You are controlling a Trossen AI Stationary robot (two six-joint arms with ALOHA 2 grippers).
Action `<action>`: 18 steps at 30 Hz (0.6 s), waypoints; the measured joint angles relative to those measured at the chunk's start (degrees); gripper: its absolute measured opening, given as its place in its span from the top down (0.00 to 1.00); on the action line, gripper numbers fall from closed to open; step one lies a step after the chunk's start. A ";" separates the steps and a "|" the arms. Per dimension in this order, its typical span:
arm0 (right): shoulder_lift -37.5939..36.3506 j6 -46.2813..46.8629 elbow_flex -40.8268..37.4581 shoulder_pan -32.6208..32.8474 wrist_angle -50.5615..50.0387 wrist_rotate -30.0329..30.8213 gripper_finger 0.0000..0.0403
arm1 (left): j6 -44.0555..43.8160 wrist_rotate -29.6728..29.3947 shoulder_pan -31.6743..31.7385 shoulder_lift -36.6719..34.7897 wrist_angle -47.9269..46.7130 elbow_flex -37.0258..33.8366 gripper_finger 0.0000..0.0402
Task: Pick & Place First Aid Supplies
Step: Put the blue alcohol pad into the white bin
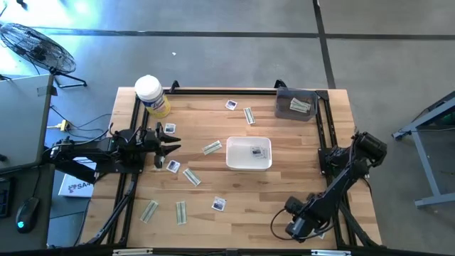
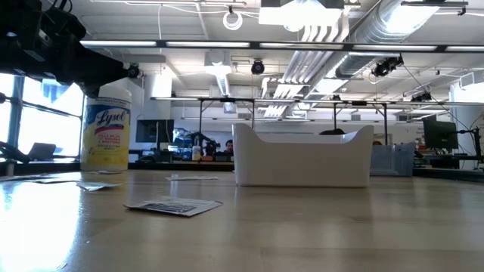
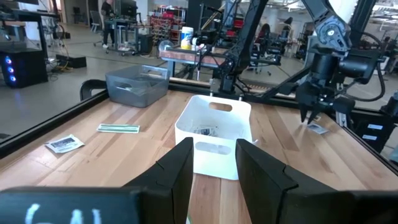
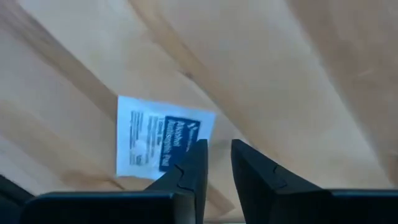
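We're early on: one packet [image 1: 255, 151] lies in the white tray [image 1: 248, 164] mid-table, about ten remain scattered, while the right gripper [image 4: 214, 163], fingers narrowly apart, hovers over a square packet [image 4: 163, 138] at the near-right corner.

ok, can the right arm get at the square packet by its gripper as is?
Probably yes. The right gripper hangs close over the square packet, right at its edge, jaws slightly apart. The packet lies flat on the bare table, with nothing on or against it.
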 joint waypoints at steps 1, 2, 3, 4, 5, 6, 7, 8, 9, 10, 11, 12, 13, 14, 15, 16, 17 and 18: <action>0.00 0.47 -0.62 0.04 1.62 -0.85 0.84 | -0.01 0.00 -0.02 0.01 0.00 0.00 0.70; -0.06 0.76 -1.05 0.04 2.64 -1.32 0.84 | -0.01 0.00 -0.01 0.00 0.00 0.00 0.70; -0.24 1.02 -1.57 0.04 3.44 -1.41 0.85 | -0.01 0.02 -0.01 0.01 -0.01 0.00 0.70; -0.26 1.07 -1.67 0.02 3.78 -1.44 0.85 | 0.00 0.01 -0.01 0.01 0.00 0.00 0.70; -0.26 1.08 -1.71 0.02 3.89 -1.44 0.84 | 0.00 0.00 0.00 0.02 0.00 0.00 0.70; -0.26 1.09 -1.74 0.02 3.88 -1.40 0.84 | 0.00 0.02 -0.02 0.01 -0.01 0.00 0.70; -0.26 1.09 -1.68 0.02 3.75 -1.39 0.84 | 0.00 0.02 -0.02 0.00 0.00 0.00 0.70; -0.26 1.09 -1.57 0.02 3.52 -1.41 0.85 | 0.00 0.02 0.00 0.02 0.00 0.00 0.70; -0.24 1.09 -1.40 0.02 3.23 -1.44 0.85 | -0.02 0.02 0.00 0.02 -0.01 0.00 0.70; -0.19 1.10 -1.16 0.02 2.94 -1.43 0.85 | 0.00 0.03 -0.01 0.00 -0.01 0.00 0.70; -0.13 1.11 -0.91 0.02 2.78 -1.35 0.85 | -0.02 0.02 0.00 0.02 0.00 0.00 0.70; -0.10 1.11 -0.70 0.02 2.88 -1.13 0.85 | -0.01 0.02 0.00 0.02 0.00 0.00 0.70; -0.09 1.11 -0.34 0.02 3.03 -1.06 0.85 | -0.02 0.02 0.00 0.02 -0.02 0.00 0.70; -0.09 1.12 -0.11 0.02 3.22 -1.02 0.85 | -0.01 0.04 -0.01 0.01 -0.01 0.00 0.70; -0.09 1.33 0.01 0.02 3.15 -1.04 0.85 | 0.00 0.04 -0.02 0.02 -0.02 0.00 0.70; -0.09 1.62 0.05 0.02 3.04 -1.08 0.85 | 0.00 0.04 -0.01 0.02 0.00 0.00 0.70; -0.09 1.89 0.05 0.02 3.02 -1.14 0.85 | 0.00 0.04 -0.01 0.00 0.00 0.00 0.70; -0.09 2.08 0.05 0.02 2.94 -1.27 0.85 | -0.02 0.04 0.00 0.02 -0.02 0.00 0.70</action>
